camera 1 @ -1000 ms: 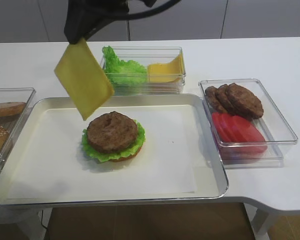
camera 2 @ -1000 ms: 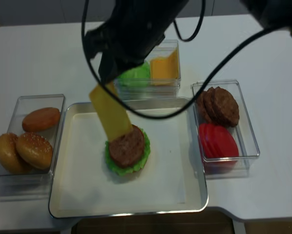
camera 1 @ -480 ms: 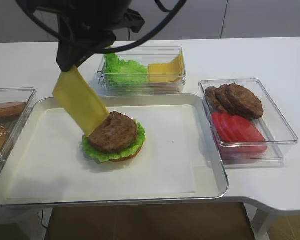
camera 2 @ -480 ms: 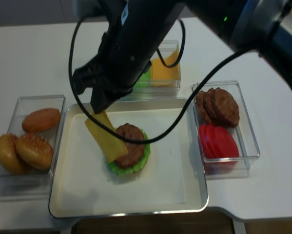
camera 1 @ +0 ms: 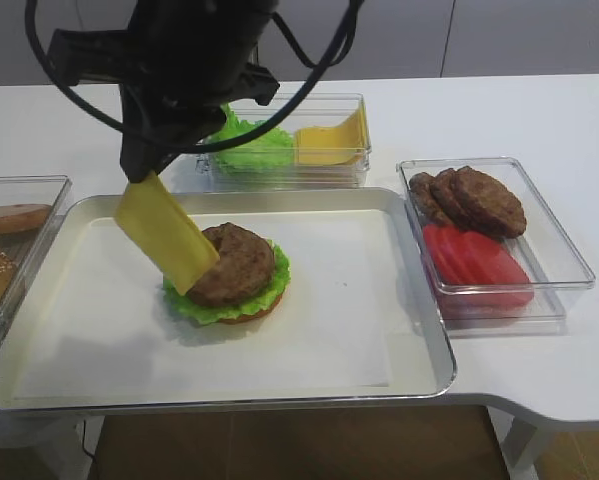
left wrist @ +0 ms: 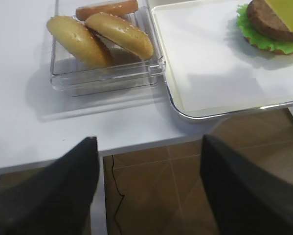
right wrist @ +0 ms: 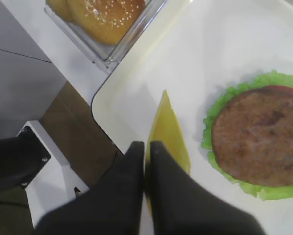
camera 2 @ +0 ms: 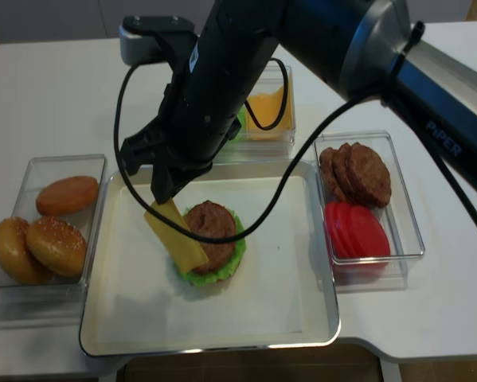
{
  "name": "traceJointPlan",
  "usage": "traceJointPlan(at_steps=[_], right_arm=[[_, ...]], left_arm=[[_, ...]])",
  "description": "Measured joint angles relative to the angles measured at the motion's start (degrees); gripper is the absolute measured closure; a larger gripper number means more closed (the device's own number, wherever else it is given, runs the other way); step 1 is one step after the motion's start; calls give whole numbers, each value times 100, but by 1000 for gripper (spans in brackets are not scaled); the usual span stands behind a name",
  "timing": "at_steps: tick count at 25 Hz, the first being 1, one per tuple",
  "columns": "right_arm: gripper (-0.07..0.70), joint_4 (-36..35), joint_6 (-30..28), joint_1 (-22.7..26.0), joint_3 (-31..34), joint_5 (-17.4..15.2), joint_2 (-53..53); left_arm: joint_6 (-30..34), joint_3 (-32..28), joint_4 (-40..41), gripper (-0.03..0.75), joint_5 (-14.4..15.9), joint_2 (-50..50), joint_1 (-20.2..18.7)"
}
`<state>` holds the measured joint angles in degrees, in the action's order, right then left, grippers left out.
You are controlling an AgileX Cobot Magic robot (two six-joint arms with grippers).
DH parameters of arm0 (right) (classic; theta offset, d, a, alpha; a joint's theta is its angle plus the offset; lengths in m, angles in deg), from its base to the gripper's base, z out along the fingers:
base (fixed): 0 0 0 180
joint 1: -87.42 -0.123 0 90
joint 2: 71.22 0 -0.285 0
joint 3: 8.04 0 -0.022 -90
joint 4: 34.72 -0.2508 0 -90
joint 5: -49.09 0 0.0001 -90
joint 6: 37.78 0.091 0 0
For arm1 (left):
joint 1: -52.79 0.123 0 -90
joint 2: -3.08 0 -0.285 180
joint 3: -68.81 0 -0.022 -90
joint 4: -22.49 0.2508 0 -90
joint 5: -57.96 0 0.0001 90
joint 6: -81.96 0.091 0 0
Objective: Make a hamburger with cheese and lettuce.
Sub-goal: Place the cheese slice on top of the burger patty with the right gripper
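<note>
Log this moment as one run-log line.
step: placing cheese | right gripper: shut on cheese, slice tilted, lower edge clear of hamburger | left gripper: open, off the table | tray: holds hamburger

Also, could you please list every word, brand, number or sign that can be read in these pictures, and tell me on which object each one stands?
"PIPER": white letters on the dark forearm of the robot arm that reaches in from the right, realsense high view.
No other text can be read: the containers, the tray, the food and the table carry no visible labels or numbers in any view.
</note>
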<state>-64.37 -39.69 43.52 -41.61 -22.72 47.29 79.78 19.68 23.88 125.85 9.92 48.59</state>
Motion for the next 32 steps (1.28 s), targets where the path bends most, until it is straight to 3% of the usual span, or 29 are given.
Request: traceJointPlan(at_steps=[19,32], right_arm=[[584,238,-63,0,4,343,234],[584,355,-53,218,4,335,234]], left_arm=[[0,0,0,232,0,0,0],[0,0,0,232,0,0,0]])
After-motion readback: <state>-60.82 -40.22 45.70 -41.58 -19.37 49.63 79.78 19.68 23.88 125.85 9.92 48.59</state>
